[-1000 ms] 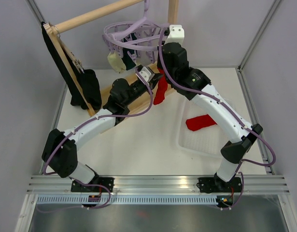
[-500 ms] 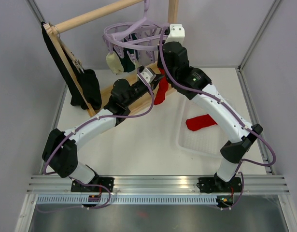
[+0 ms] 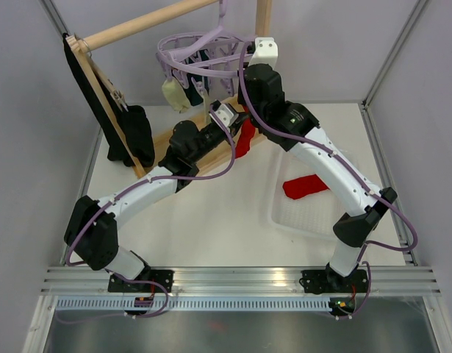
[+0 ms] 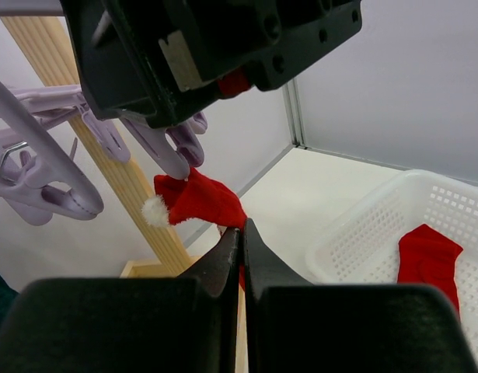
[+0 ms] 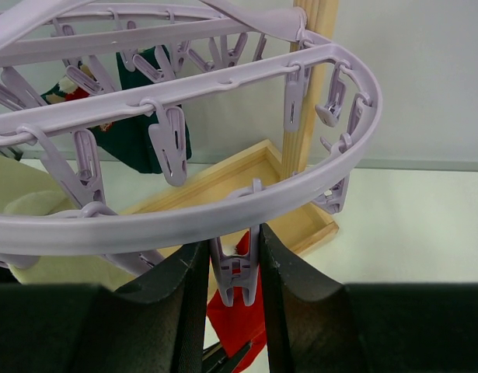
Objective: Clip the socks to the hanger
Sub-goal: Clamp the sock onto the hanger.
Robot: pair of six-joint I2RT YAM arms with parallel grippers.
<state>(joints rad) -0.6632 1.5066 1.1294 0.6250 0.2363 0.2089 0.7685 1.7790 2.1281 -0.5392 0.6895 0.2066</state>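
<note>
Red fabric sock lies in the white plastic mesh basket, below and beside the round lavender plastic hanger. Left gripper, pressed together, pinches a pompom-tipped red sock hanging lengthwise downward beneath the hanger, partly hidden by fingers; right gripper squeezes one lavender clip on the hanger's rim

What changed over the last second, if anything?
The right gripper, jaws closed on a clip of the hanger, edged slightly left, and the hanger shifted a little with it. Nothing was taken or let go. The left gripper stayed shut on the red sock; the second sock stayed in the basket.
</note>
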